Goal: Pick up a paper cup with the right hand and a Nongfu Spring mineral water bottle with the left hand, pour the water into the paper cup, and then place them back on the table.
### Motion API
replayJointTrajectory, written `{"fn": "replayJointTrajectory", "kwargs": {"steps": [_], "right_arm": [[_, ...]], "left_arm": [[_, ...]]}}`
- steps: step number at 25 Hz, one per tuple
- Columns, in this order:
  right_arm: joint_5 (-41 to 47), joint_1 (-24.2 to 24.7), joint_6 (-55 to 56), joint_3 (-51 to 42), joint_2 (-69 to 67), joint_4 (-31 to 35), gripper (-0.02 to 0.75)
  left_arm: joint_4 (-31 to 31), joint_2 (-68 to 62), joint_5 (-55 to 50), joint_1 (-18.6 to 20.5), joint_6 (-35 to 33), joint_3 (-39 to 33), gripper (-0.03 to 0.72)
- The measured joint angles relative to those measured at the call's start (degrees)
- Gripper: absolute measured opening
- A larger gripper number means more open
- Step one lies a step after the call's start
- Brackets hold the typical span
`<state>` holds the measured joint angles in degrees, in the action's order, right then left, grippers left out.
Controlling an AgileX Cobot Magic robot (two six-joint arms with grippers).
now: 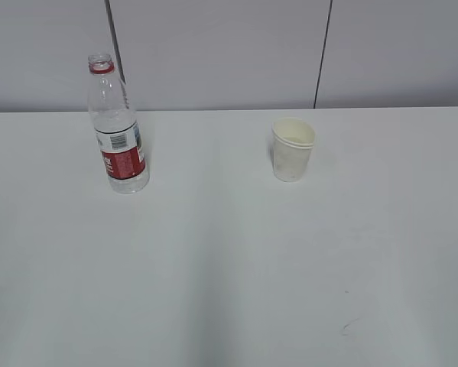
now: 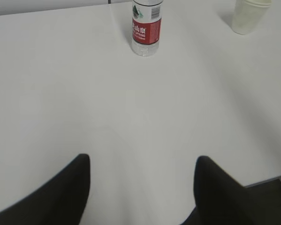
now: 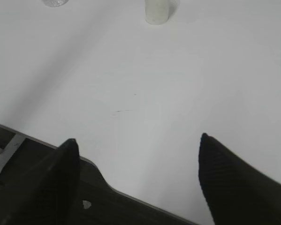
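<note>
The Nongfu Spring bottle [image 1: 117,130] stands upright and uncapped at the back left of the white table [image 1: 229,267]. It also shows in the left wrist view [image 2: 146,29] and its base shows in the right wrist view [image 3: 55,3]. The paper cup [image 1: 292,148] stands upright at the back right, also seen in the left wrist view [image 2: 248,17] and the right wrist view [image 3: 157,11]. My left gripper [image 2: 142,161] is open and empty, far in front of the bottle. My right gripper [image 3: 138,143] is open and empty over the table's near edge. Neither gripper shows in the exterior view.
A grey panelled wall [image 1: 229,53] rises behind the table. A small dark mark [image 1: 347,327] lies on the tabletop at front right. The table's front edge [image 3: 102,180] runs under my right gripper, with dark framework below it.
</note>
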<state>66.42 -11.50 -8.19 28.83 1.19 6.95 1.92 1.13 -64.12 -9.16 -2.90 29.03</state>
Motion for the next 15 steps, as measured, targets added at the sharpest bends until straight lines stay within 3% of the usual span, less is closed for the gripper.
{"fn": "replayJointTrajectory", "kwargs": {"steps": [8,15], "right_arm": [[0.0,0.8,0.0,0.0,0.0,-4.0,0.588],[-0.1,8.0,-0.1,0.0,0.0,-4.8,0.588]], "left_arm": [[-0.4,0.0,0.0,6.8,0.0,0.0,0.426],[-0.5,0.0,0.0,7.6,0.0,0.0,0.414]]}}
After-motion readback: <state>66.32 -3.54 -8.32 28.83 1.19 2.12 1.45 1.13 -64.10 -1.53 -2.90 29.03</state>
